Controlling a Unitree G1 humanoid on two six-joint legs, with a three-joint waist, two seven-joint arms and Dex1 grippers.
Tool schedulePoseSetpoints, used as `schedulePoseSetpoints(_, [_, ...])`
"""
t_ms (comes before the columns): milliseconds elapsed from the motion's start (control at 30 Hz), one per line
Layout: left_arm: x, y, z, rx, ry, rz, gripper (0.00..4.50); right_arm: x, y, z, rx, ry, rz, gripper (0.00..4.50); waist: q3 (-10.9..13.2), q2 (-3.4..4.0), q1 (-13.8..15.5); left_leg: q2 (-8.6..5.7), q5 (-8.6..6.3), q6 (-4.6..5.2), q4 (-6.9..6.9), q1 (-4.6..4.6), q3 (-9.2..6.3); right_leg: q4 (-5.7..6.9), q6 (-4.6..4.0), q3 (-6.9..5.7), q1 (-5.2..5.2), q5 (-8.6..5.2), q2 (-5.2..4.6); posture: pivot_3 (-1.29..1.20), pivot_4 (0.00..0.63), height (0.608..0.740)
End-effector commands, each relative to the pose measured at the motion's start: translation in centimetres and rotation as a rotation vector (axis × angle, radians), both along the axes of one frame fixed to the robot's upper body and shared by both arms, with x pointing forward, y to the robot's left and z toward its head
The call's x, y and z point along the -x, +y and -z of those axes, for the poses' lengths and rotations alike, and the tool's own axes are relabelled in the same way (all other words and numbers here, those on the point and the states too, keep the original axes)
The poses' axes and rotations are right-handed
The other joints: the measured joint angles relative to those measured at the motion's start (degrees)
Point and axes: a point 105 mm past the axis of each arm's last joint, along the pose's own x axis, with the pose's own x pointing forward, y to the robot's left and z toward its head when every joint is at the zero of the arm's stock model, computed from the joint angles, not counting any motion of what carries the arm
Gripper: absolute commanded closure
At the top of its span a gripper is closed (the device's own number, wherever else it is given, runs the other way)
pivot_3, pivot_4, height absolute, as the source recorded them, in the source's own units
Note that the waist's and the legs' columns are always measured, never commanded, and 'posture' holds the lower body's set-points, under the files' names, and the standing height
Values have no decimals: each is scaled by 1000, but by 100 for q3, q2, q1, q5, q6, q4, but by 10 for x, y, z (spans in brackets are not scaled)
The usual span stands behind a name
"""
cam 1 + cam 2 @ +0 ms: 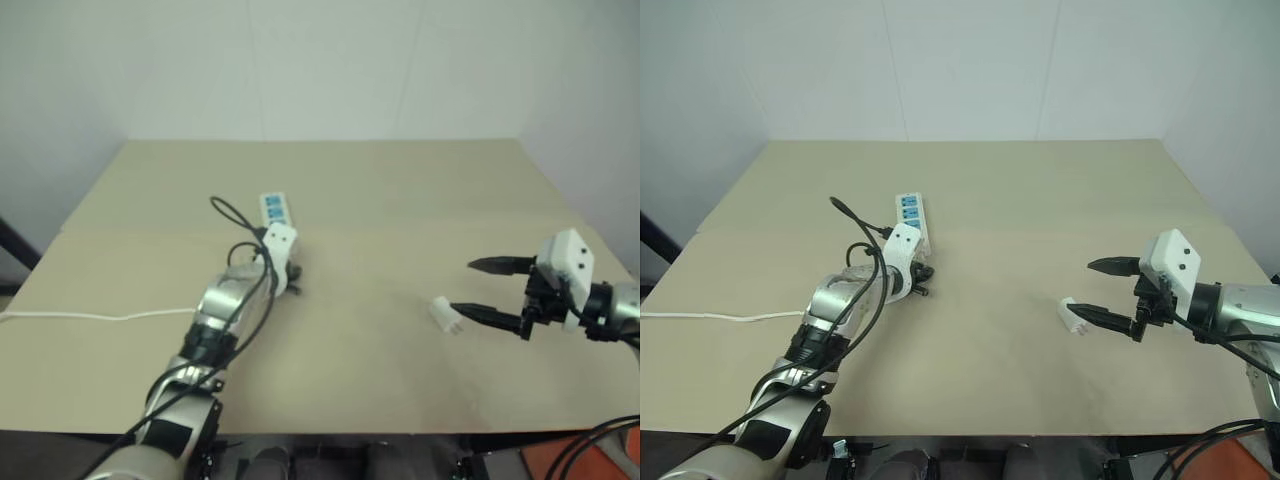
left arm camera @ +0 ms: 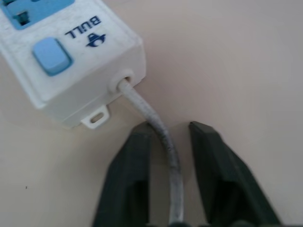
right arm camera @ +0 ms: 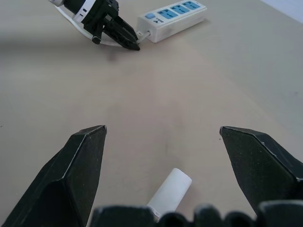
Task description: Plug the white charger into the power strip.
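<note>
**On the table: strip cord not yet pinched, charger not yet picked up**

Beside the power strip [image 1: 911, 216], at its switch end, your left gripper [image 2: 169, 142] is closing its 2 fingers [image 2: 127, 175] on the white cord [image 2: 156, 130] just where it leaves the strip's housing. The wrist view is showing the cord running between both pads, so you are about to pinch the cord, not the strip's body. The strip is lying flat on the table [image 1: 400, 200] with its 3 blue sockets facing up, none of them occupied.

Well apart from the power strip, toward your right side, the white charger [image 1: 1071, 314] is lying on its side on the bare tabletop. Your right gripper [image 1: 1102, 292] is hovering just beside it with its fingers spread wide, holding nothing; the charger is sitting near the lower fingertip and is not being touched.

You are looking at an early stage, by my judgement: the strip is only about to be steadied or repositioned. You are still needing to grasp the charger, carry it across to the power strip, line its prongs up with 1 socket and press it home.
</note>
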Motion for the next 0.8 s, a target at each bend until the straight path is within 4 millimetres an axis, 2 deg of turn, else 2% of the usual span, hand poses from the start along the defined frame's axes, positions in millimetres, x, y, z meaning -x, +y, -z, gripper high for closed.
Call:
schedulePoseSetpoints(33, [10, 7, 18, 10, 78, -2, 4461, 3, 1, -11, 0, -40, -6, 0, 0, 0, -8, 0, 0, 0, 0, 0, 0, 0, 0, 0, 0, 0, 0, 0, 150, 740])
schedulePoseSetpoints(167, [21, 2, 5, 22, -13, 147, 4461, 2, 2, -11, -2, -39, -11, 0, 0, 1, -34, 1, 1, -1, -1, -2, 0, -2, 0, 1, -5, 0, 0, 0, 150, 740])
schedulePoseSetpoints(300, [52, 15, -7, -17, -132, 406, 4461, 2, 3, -10, -9, -35, -16, 0, 0, 2, -94, 2, 6, -11, -8, -18, 3, 0, -1, 10, -33, 0, 1, 0, 150, 740])
schedulePoseSetpoints(400, [82, 37, -7, -40, -123, 590, 3698, 3, 3, -9, -12, -27, -19, 0, 0, 3, -99, 6, 6, -11, -10, -22, 3, 0, -3, 12, -38, -1, 1, 0, 150, 740])
schedulePoseSetpoints(467, [102, 54, -8, -62, -107, 709, 3039, 3, 4, -7, -13, -22, -22, 0, 1, 5, -97, 9, 4, -8, -10, -22, 3, -2, -3, 11, -36, 0, -3, 0, 150, 740])
schedulePoseSetpoints(533, [113, 69, -11, -52, -112, 766, 2388, 2, 5, -7, -17, -19, -26, 0, 2, 7, -97, 10, 2, -4, -11, -22, 3, -3, -4, 10, -36, -1, -5, 0, 150, 740])
schedulePoseSetpoints(667, [118, 84, -17, -34, -127, 759, 1028, 0, 7, -5, -21, -14, -32, 0, 4, 8, -35, 13, 0, -1, -10, -23, 1, -7, -3, -1, -30, -1, -9, 0, 150, 740])
schedulePoseSetpoints(767, [117, 85, -24, -4, -179, 735, 44, 0, 8, -4, -24, -12, -35, 0, 5, 8, -34, 12, -1, 1, -10, -26, 1, -8, -2, -1, -33, -2, -9, 0, 150, 740])
schedulePoseSetpoints(800, [113, 82, -30, 22, -223, 707, 18, -1, 8, -4, -26, -12, -35, 0, 5, 8, -34, 11, -1, 2, -10, -27, 1, -8, -2, -1, -34, -2, -9, 0, 150, 740])
